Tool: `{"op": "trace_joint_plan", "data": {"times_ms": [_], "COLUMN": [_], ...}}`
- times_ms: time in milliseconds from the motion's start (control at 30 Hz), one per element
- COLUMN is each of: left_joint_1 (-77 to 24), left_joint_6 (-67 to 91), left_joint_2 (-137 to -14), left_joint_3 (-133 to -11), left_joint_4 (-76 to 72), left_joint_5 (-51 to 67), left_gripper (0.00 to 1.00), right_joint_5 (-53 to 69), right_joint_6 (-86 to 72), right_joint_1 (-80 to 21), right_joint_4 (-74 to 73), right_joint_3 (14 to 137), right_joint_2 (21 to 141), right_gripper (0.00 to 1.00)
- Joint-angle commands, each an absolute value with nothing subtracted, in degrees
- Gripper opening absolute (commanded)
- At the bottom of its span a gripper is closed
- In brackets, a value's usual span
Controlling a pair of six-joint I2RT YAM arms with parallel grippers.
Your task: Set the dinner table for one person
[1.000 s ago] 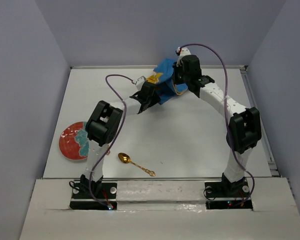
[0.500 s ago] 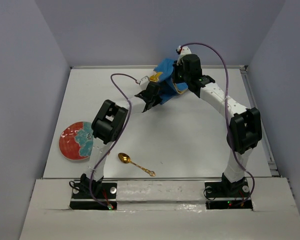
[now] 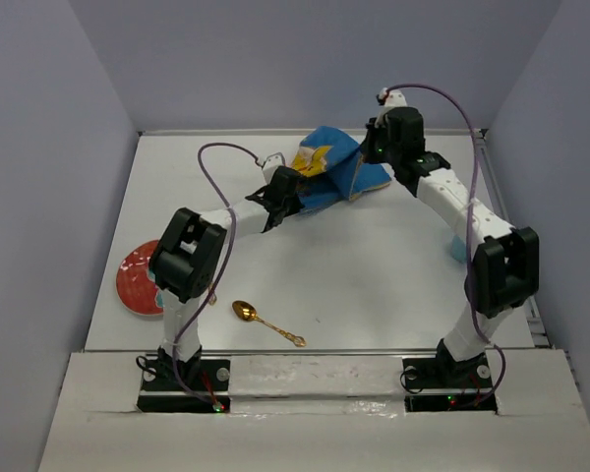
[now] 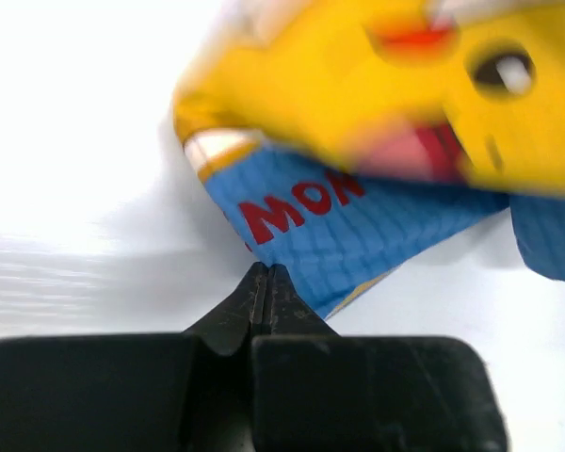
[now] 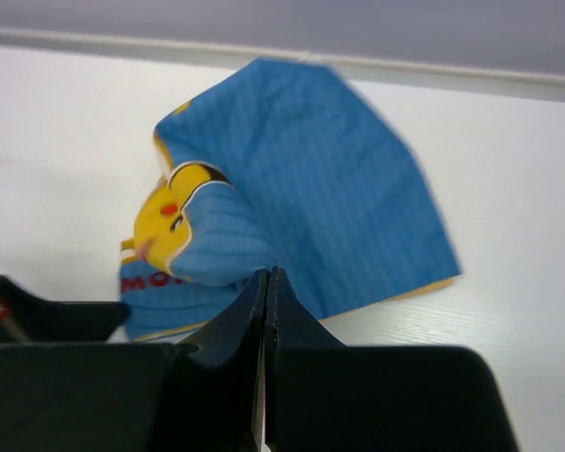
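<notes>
With the blue placemat (image 3: 334, 162) bunched near the far edge of the white surface (image 3: 374, 275) that carried everything, the left gripper (image 4: 266, 273) was clenched on its hem and the right gripper (image 5: 266, 275) on a fold, so drawing them apart evenly, low and slowly, looked the best way to flatten it

On the dinner table (image 3: 374, 280), the placemat (image 3: 339, 172) lies at the far side, the plate (image 3: 135, 287) left, the spoon (image 3: 270, 325) near.

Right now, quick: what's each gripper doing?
Left gripper: closed, pinching a corner of the placemat.
Right gripper: closed, pinching a fold of the placemat.
</notes>
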State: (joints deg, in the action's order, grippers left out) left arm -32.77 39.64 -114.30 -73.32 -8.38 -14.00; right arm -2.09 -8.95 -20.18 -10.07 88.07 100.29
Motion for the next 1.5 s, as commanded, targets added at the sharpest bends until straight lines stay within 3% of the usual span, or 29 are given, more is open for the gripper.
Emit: {"op": "trace_joint_plan", "data": {"times_ms": [0,200,500,700,1067,1333,1467], "left_joint_1": [-30.15,-26.28,-26.10,-26.19,-19.87,-17.40,-17.40], "left_joint_6": [29.54,18.47,7.13,4.14,6.06,6.24,6.77], "left_joint_2": [-100.14,-88.00,-69.28,-65.57,-82.16,-97.46,-96.95], "left_joint_3": [-72.34,-73.30,-73.13,-74.00,-85.77,-114.83,-113.40], "left_joint_4": [-6.53,2.44,4.13,1.59,-1.41,8.78,9.06], "left_joint_5": [-16.96,-21.96,-33.74,-35.24,-29.27,-27.25,-27.07], "left_gripper": [0.00,0.00,0.00,0.00,0.00,0.00,0.00], "right_joint_5": [-4.47,-10.37,-13.96,-14.59,-12.75,-6.77,-6.85], "right_joint_6": [-9.41,-6.59,-6.24,-5.98,-4.39,-5.80,-4.40], "right_joint_1": [-15.56,-13.28,-13.27,-13.27,-9.68,-5.02,-5.01], "right_joint_4": [-6.50,-7.12,-10.90,-11.95,-8.09,-11.59,-12.13], "right_joint_3": [86.05,81.31,78.84,80.68,87.62,106.16,107.67], "right_joint_2": [88.36,79.12,64.26,62.05,82.23,93.95,93.78], "right_gripper": [0.00,0.00,0.00,0.00,0.00,0.00,0.00]}}
